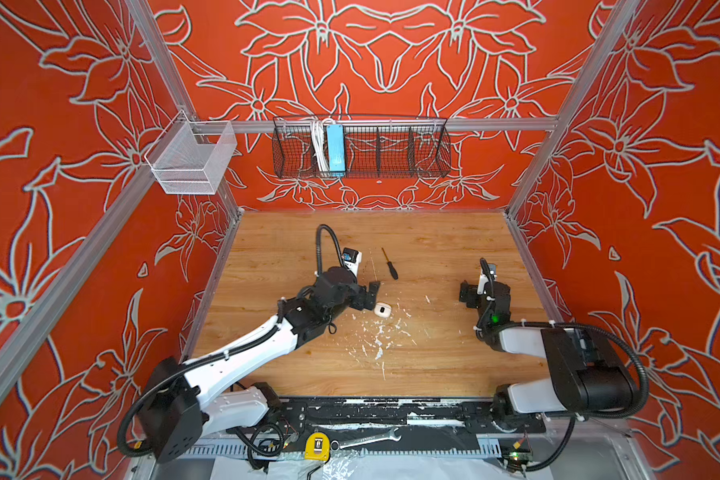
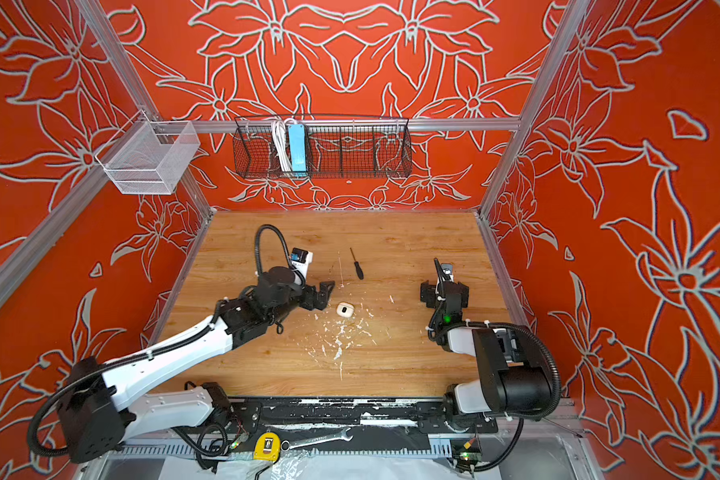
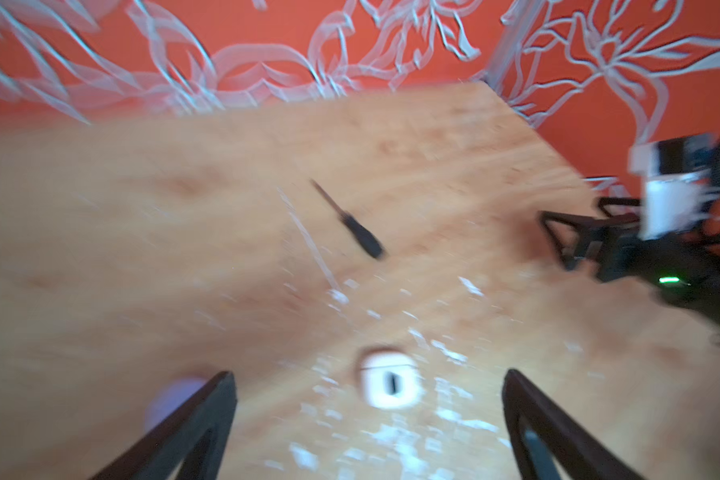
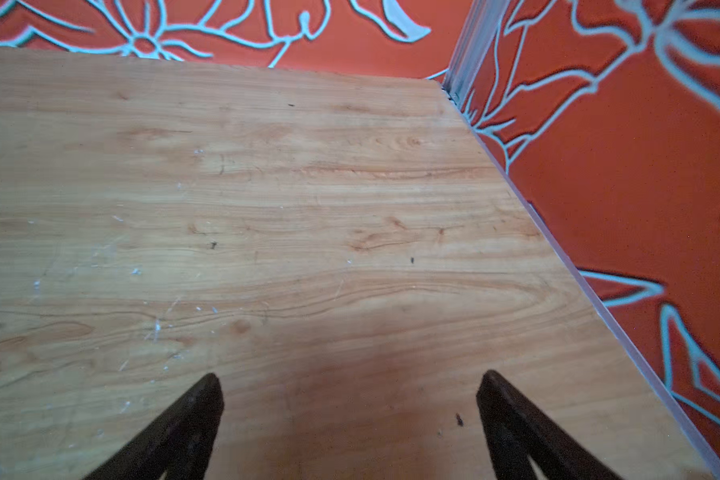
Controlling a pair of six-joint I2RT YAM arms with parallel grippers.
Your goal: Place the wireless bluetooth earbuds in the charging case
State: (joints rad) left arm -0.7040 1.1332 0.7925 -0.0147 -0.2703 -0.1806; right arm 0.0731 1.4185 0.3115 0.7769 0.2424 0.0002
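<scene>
The left arm (image 1: 242, 353) stretches from its base at the near left diagonally toward the middle, its white forearm long and low, the wrist bent so that the left gripper (image 1: 372, 296) points down and toward the back; its fingers (image 3: 221, 399) stand wide apart and grip nothing; the right arm (image 1: 520, 343) sits folded at the near right, elbow raised, upper link doubled back over the base; the right gripper (image 1: 466, 295) tilts down toward the far right corner; its fingers (image 4: 202, 399) are likewise spread wide, holding nothing.
</scene>
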